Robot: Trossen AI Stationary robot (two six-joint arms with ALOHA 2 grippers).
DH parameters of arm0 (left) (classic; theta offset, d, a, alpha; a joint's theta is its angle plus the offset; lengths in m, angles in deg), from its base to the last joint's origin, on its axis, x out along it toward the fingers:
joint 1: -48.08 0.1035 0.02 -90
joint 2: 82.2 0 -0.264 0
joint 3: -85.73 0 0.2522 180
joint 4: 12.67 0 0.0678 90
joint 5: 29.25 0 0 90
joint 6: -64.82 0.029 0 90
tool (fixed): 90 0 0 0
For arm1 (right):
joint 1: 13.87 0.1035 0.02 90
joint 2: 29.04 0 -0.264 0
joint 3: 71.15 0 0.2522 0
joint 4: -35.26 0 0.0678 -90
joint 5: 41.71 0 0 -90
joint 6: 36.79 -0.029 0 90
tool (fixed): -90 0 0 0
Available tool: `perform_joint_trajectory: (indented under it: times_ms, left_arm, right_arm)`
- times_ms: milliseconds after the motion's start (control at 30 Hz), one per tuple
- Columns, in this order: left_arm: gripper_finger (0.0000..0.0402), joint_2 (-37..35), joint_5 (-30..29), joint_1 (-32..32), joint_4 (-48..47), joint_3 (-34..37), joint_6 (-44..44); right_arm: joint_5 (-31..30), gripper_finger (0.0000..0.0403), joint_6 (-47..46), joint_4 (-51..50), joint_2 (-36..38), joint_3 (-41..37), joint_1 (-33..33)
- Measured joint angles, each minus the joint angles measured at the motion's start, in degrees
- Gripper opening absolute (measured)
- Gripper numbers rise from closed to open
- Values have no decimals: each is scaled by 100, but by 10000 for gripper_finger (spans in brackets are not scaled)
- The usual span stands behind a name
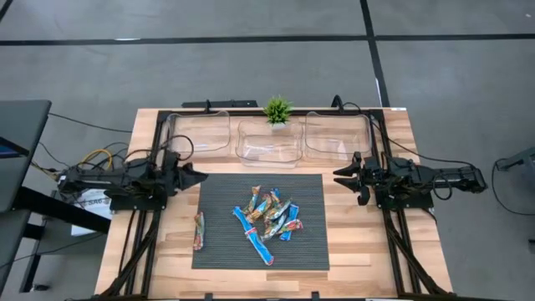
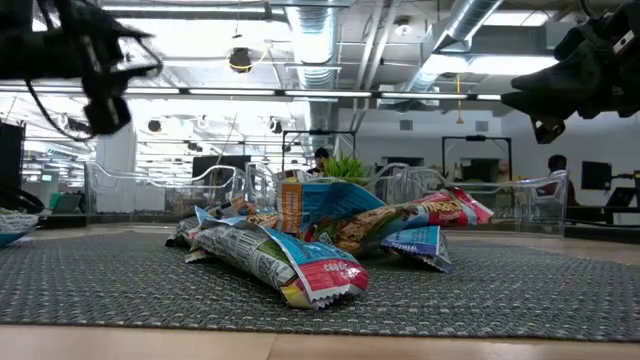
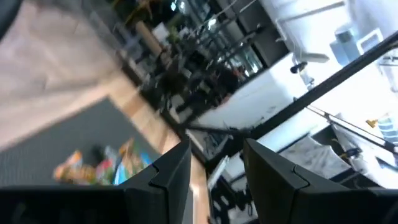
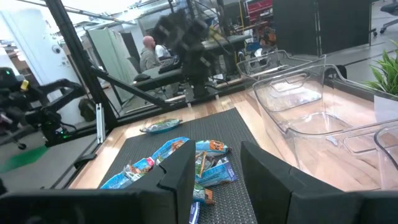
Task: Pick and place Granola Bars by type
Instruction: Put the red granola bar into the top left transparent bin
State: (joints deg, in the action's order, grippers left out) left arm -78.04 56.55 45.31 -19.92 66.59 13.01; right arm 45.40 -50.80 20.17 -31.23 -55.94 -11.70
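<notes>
Left claw (image 1: 201, 176) open and empty, right claw (image 1: 339, 176) open and empty, both raised, facing inward

Bright, even light falls from ceiling lamps (image 2: 240, 60), which glare white in the low view. Shadows on the tabletop (image 1: 351, 251) are soft and faint. The left wrist view is heavily smeared; beyond the jaws everything blurs.
</notes>
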Motion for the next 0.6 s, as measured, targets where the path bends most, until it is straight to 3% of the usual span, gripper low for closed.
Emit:
perform_joint_trajectory:
  times_ms: [200, 367, 500, 600]
  left_arm:
    - [139, 1530, -263, 2, -1135, -1325, 87]
    - [139, 3147, -268, 98, -3852, -2844, 171]
    - [139, 4332, -203, 267, -5450, -3700, -37]
    - [139, 5085, 121, 407, -6109, -4032, -853]
  right_arm:
    - [-1, 121, -2, 0, 2, 0, 0]
    - [-6, 121, -127, 182, -6, -13, 0]
    - [-9, 121, -1026, 1088, -5, -13, 0]
    - [-15, 121, -1915, 1877, -5, -10, 0]
